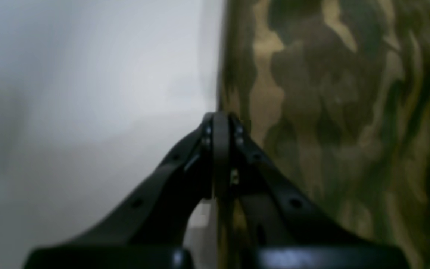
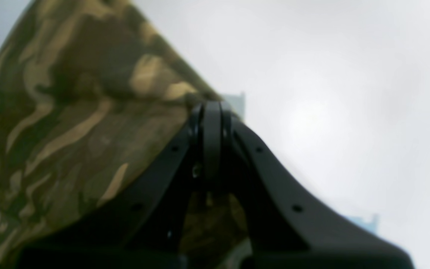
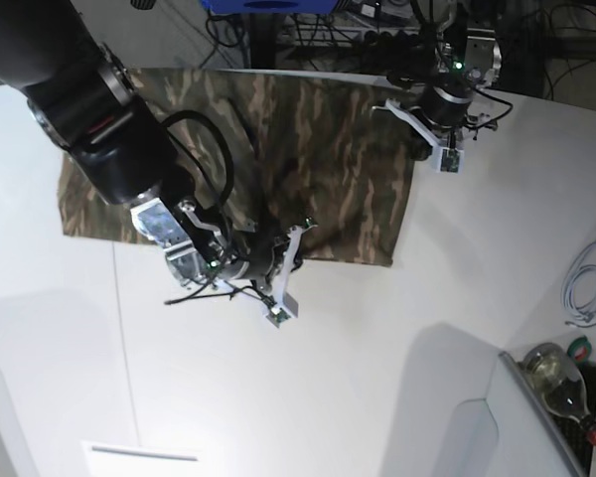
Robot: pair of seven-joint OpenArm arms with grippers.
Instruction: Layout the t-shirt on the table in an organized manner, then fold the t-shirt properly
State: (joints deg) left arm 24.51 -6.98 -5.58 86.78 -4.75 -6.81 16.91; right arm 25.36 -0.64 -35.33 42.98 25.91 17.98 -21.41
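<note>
Lying spread on the table (image 3: 457, 328), camouflage t-shirt (image 3: 318, 159), left hand (image 1: 220, 119) and right hand (image 2: 211, 108) pinching its edges

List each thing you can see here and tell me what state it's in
t-shirt: spread flat on the table, near hem bunched up where it is pinched.
left gripper: fingers shut, at the shirt's side edge.
right gripper: fingers shut on the shirt's edge.
table: white, bearing the shirt.
bottle: lying on its side, off the table.
white cable: loose at the table's edge.
</note>
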